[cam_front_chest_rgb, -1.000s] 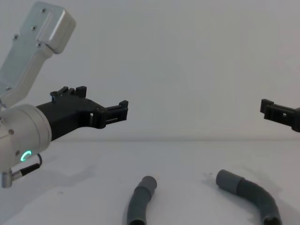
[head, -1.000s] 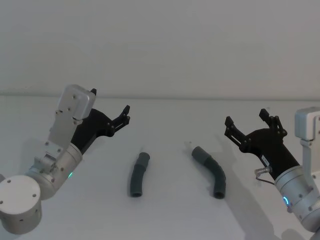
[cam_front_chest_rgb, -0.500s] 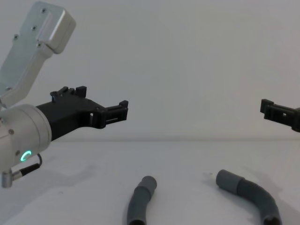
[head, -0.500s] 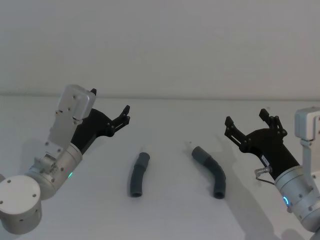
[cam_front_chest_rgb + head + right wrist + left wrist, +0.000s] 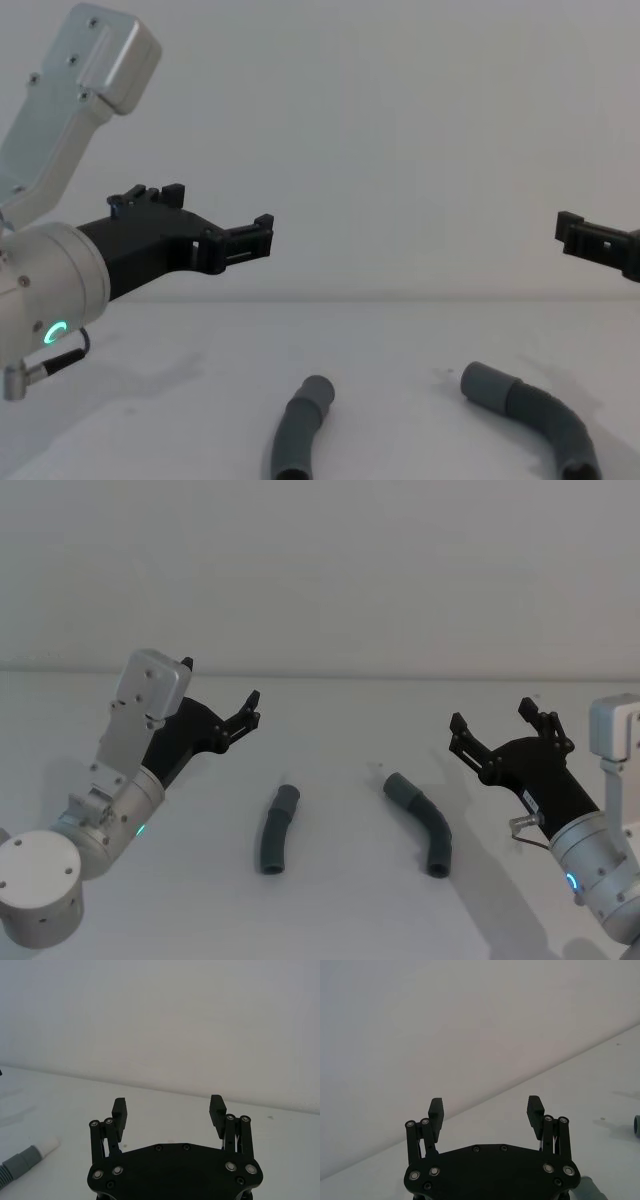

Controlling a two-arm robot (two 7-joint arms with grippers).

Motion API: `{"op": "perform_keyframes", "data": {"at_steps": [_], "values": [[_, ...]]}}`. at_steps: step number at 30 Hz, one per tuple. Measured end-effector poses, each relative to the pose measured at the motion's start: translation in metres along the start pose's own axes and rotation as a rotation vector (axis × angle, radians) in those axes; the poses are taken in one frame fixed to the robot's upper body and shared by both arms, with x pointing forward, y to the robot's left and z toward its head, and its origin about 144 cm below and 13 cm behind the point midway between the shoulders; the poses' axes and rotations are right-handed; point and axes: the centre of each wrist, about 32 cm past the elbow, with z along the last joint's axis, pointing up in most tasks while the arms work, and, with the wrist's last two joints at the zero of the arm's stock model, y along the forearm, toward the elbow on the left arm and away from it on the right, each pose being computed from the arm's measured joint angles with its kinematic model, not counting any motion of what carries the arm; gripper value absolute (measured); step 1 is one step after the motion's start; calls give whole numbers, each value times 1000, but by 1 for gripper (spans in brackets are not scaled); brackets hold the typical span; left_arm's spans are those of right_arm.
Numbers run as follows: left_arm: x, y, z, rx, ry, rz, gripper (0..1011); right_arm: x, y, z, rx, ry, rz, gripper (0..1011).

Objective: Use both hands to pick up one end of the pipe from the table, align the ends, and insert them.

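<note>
Left gripper [image 5: 485,1109] up over the table's [image 5: 340,910] left side, fingers spread wide, empty. Right gripper [image 5: 492,720] hovers on the right, spread too, holding nothing. Between them lie the left pipe piece [image 5: 275,829] and the right pipe piece [image 5: 424,821], apart, far ends angled together.

Both arms reach forward, angled inward. The left gripper [image 5: 485,1105] and the right gripper [image 5: 492,716] hang raised, each with its 2 fingers spread wide apart.
</note>
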Motion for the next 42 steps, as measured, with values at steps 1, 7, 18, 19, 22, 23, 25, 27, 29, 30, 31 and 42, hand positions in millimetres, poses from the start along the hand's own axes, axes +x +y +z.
{"op": "perform_keyframes", "data": {"at_steps": [1, 7, 18, 19, 22, 23, 25, 27, 29, 30, 31, 42], "values": [[0, 0, 0, 0, 0, 0, 1001, 0, 0, 0, 0, 0, 0, 1000], [1, -1, 1, 1, 7, -18, 1001, 0, 0, 0, 0, 0, 0, 1000], [5, -2, 9, 57, 47, -104, 1001, 0, 0, 0, 0, 0, 0, 1000], [5, -2, 11, 70, 54, -116, 1001, 0, 0, 0, 0, 0, 0, 1000], [5, -1, 15, 98, 70, -139, 1001, 0, 0, 0, 0, 0, 0, 1000], [4, -1, 17, 104, 73, -144, 1001, 0, 0, 0, 0, 0, 0, 1000], [3, 1, 20, 128, 86, -160, 1001, 0, 0, 0, 0, 0, 0, 1000], [2, 1, 22, 140, 92, -170, 1001, 0, 0, 0, 0, 0, 0, 999], [0, 2, 24, 154, 99, -180, 1001, 0, 0, 0, 0, 0, 0, 1000], [-1, 3, 26, 169, 106, -192, 1001, 0, 0, 0, 0, 0, 0, 999], [-2, 4, 26, 176, 109, -197, 1001, 0, 0, 0, 0, 0, 0, 1000], [-15, 16, 35, 270, 147, -256, 1001, 0, 0, 0, 0, 0, 0, 1000]]}}
